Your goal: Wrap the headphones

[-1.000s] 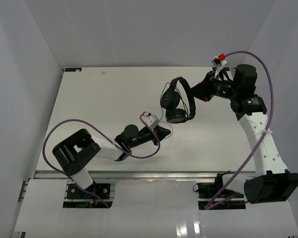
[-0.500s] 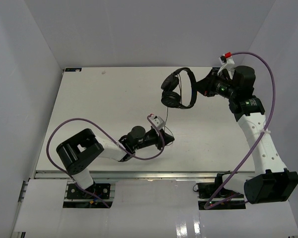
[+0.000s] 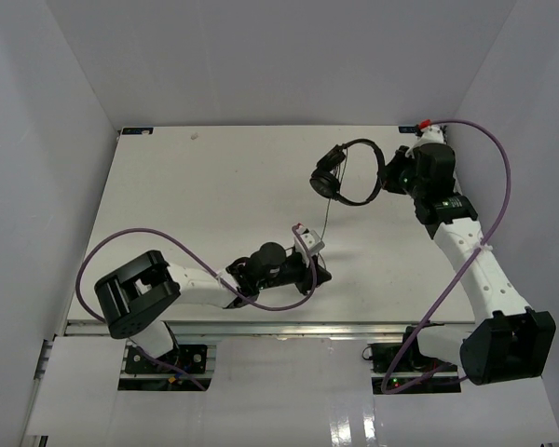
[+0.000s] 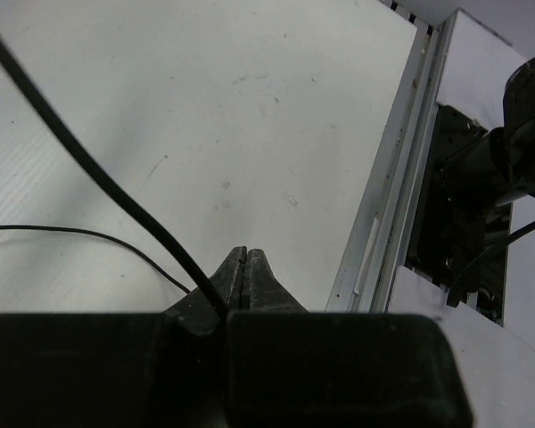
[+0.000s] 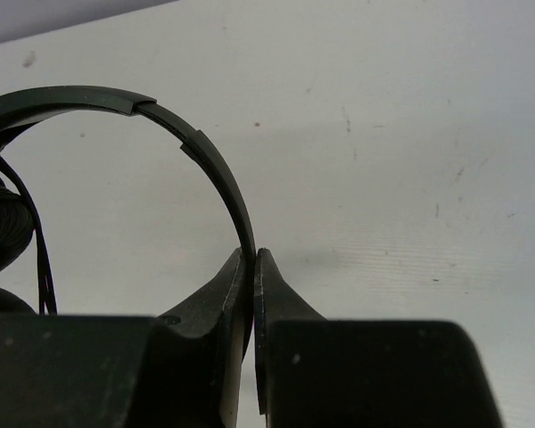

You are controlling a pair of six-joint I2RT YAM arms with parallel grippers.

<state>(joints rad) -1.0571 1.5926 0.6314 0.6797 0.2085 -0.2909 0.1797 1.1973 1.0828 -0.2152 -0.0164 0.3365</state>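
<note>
Where the right arm reaches over the far right part of the white table (image 3: 214, 186), the black headphones (image 3: 328, 180) are held up. Their thin headband (image 5: 209, 152) is pinched between the closed fingers of the right gripper (image 5: 252, 259). The earcups are seen at the end of the band away from that gripper. A thin black cord (image 3: 325, 219) is stretched from them down to the left gripper (image 4: 247, 254), near the table's front edge. Its fingers are pressed together, and the cord is clamped at their left side.
</note>
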